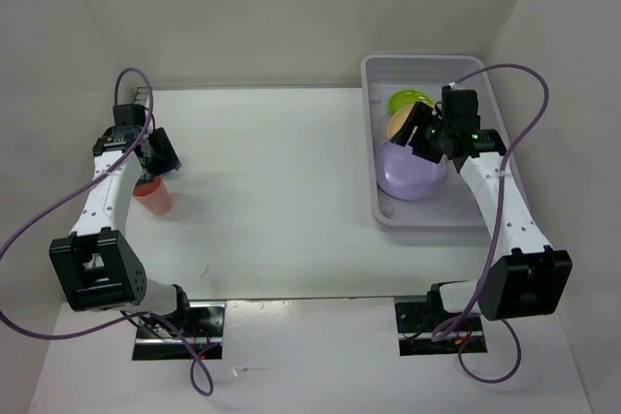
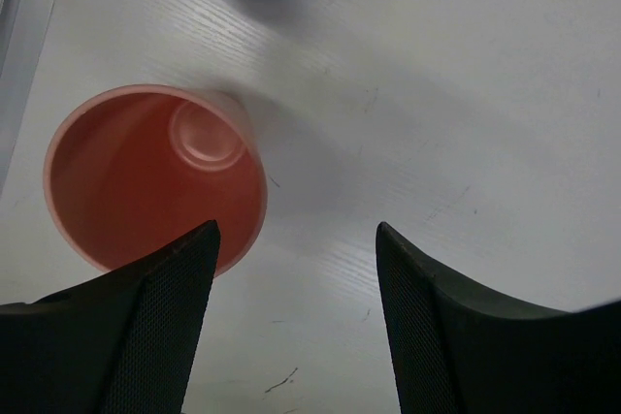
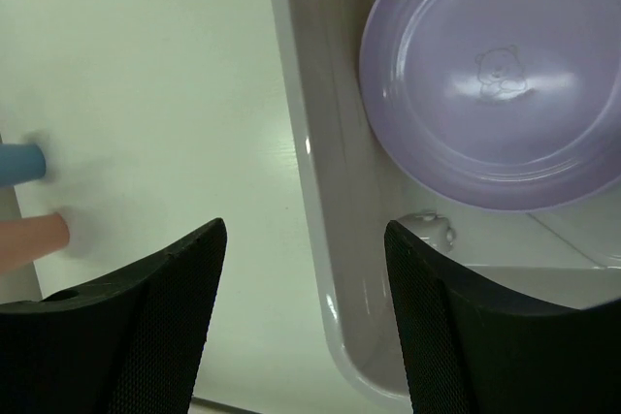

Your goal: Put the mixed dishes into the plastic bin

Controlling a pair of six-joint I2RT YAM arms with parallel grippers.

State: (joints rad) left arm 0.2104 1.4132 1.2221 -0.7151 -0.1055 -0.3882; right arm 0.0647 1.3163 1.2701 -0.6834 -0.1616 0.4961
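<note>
Your left hand (image 2: 296, 230) is spread with the salmon cup (image 2: 146, 176) at ten o'clock, outside the gap; closing here could knock it over. Your right hand (image 3: 306, 225) hangs spread, empty.

Robot lab test cell, prob.: bare white counter (image 1: 272, 191) boxed in by plain white panels (image 1: 291, 7); left arm (image 1: 102, 191) and right arm (image 1: 505, 210) bolted at near edge, w/ purple cables (image 1: 29, 230).

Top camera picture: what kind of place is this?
Probably a robot test booth, not a kitchen: plain white walls box in a white table, a left arm and right arm are bolted at its near edge, and plastic plates lie in a bin.
</note>
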